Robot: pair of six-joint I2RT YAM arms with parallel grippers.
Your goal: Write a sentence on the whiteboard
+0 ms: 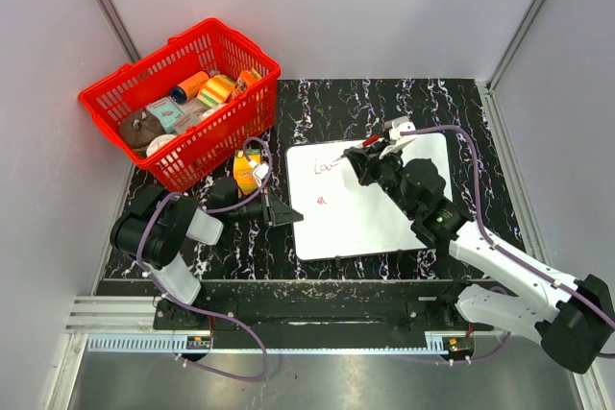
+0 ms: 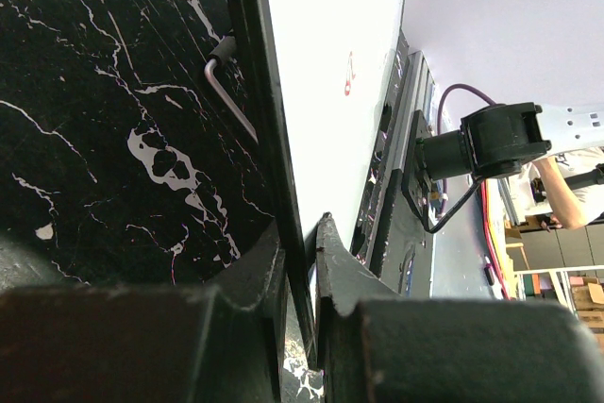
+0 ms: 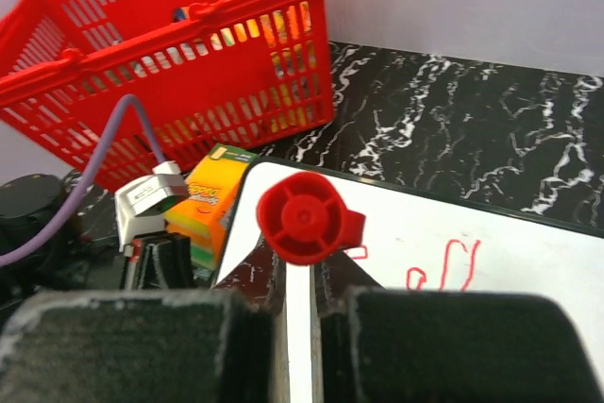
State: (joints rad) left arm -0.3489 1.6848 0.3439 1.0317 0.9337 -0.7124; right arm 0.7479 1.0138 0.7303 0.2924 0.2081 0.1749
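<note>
The whiteboard [image 1: 384, 213] stands at a slant on the black marble table. Red marker letters of the sentence [image 1: 325, 167] sit near its top left, with a small red mark [image 1: 322, 201] below. My right gripper [image 1: 370, 153] is shut on a white pen with a red cap, tip on the board by the letters. In the right wrist view the red cap end [image 3: 302, 217] stands between my fingers [image 3: 264, 276], above the board [image 3: 528, 327] and the writing [image 3: 444, 266]. My left gripper [image 1: 283, 210] is shut on the board's left rim [image 2: 274, 139].
A red basket [image 1: 183, 103] full of several items stands at the back left. An orange sponge pack [image 1: 248, 172] stands between the basket and the board. A metal leg of the board's stand shows behind the board. Grey walls close in the table.
</note>
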